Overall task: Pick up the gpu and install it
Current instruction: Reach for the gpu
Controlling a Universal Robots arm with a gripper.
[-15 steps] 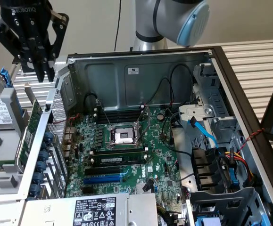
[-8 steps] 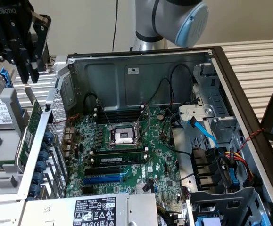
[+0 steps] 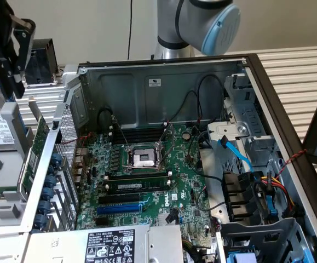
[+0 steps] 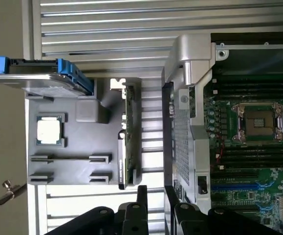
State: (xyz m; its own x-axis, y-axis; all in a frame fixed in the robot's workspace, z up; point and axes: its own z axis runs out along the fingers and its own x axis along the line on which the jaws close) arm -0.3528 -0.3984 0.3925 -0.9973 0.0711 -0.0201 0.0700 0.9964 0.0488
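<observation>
Computer case [image 3: 147, 93] is seen open from 12 to 6 o'clock in the exterior view. Inside it: green motherboard [image 3: 185, 197], empty CPU socket [image 3: 144, 158] at centre, memory sticks [image 3: 133, 183] seated just at 6 o'clock of the socket, blue cable [image 3: 237, 156] at 3 o'clock, labelled power supply [image 3: 109, 244] at 6 o'clock.

Gray tray [image 4: 73, 171] is set on the slatted table [image 4: 107, 29], just beside the case's outer wall. Held in the tray are a CPU chip [image 4: 50, 131] lying flat in a square pocket, a drive [image 4: 33, 78] with blue side rails at one end, and the gpu [image 4: 126, 142] in the slot nearest the case.

The gpu is stood on its edge, so only the thin green board edge is seen. Its long axis is laid parallel to the case wall. In the exterior view it runs roughly 12 to 6 o'clock at the 9 o'clock side, leaning slightly. The metal bracket end is turned toward the drive end of the tray.

Gripper [image 3: 13, 87] is seen at 10 o'clock in the exterior view, above the tray. Its fingers [image 4: 141, 200] are spread apart and nothing is held between them. They sit near the gpu's far end and are not touching it. The gpu is not installed.
</observation>
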